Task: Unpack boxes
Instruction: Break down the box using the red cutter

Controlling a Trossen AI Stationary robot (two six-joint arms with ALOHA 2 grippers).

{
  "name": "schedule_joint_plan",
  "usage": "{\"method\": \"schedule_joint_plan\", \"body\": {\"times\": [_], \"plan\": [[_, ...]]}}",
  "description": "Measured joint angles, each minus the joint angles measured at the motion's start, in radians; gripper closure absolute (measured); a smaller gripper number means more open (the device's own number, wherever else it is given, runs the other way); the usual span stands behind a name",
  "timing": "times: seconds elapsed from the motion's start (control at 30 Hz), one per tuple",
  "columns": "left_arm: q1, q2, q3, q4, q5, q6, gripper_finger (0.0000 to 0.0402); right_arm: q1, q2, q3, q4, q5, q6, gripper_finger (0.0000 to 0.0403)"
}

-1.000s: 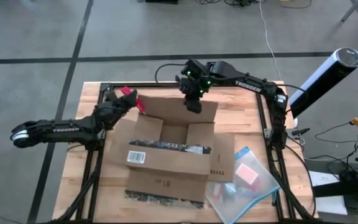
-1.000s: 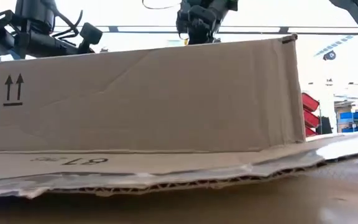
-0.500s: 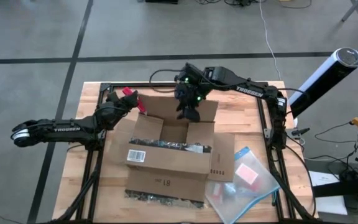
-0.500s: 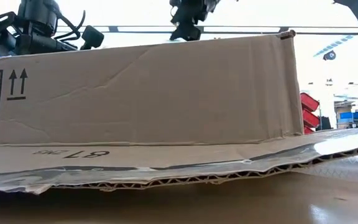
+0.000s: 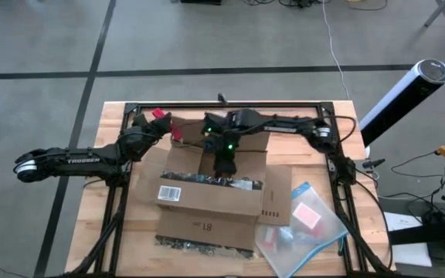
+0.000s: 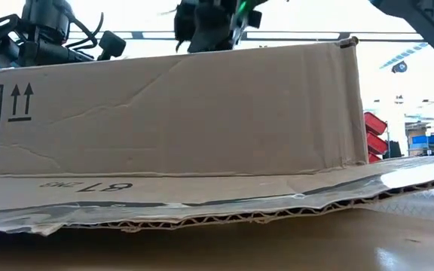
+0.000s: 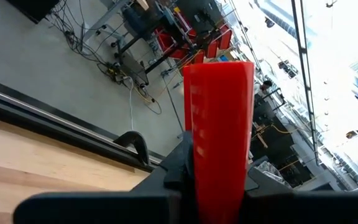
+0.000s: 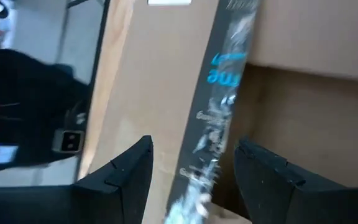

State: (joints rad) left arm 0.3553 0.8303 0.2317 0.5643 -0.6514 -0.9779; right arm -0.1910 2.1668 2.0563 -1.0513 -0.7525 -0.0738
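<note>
The brown cardboard box (image 5: 211,193) stands open in the middle of the table, its flaps spread out and a white barcode label (image 5: 170,194) on its near wall. In the low view its near wall (image 6: 187,113) fills the picture. My right gripper (image 5: 222,161) hangs open over the box's opening; in its wrist view its fingers (image 8: 129,177) stand above a cardboard flap with a shiny tape strip (image 8: 219,106). My left gripper (image 5: 154,127) waits at the box's far left corner, shut on a small red tool (image 5: 161,116). My left gripper pinches the red tool's lower part (image 7: 219,186) between its two fingers. The tool's free end (image 7: 219,81) sticks out well past the fingertips. The tool is lifted clear of the table and the box.
A clear plastic pouch with a blue edge (image 5: 304,224) lies on the table right of the box, with a red card inside. A black metal frame (image 5: 230,106) runs round the table's edges. A white and dark cylinder (image 5: 404,96) stands off the table's right side.
My right gripper has gone from above the box's far flap toward the table's left and near edges and now hangs over the box's opening. My left gripper has kept still with the red tool.
</note>
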Motion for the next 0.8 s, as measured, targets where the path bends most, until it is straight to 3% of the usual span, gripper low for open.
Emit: {"method": "schedule_joint_plan", "body": {"times": [0.37, 0.8], "plan": [[0.0, 0.0, 0.0, 0.002, 0.008, -0.004, 0.0373, 0.007, 0.126, 0.0, 0.047, -0.24, 0.051, 0.0208], [0.0, 0.0, 0.0, 0.003, 0.008, -0.004, 0.0373, -0.023, 0.107, 0.0, 0.109, -0.096, 0.08, 0.0208]]}}
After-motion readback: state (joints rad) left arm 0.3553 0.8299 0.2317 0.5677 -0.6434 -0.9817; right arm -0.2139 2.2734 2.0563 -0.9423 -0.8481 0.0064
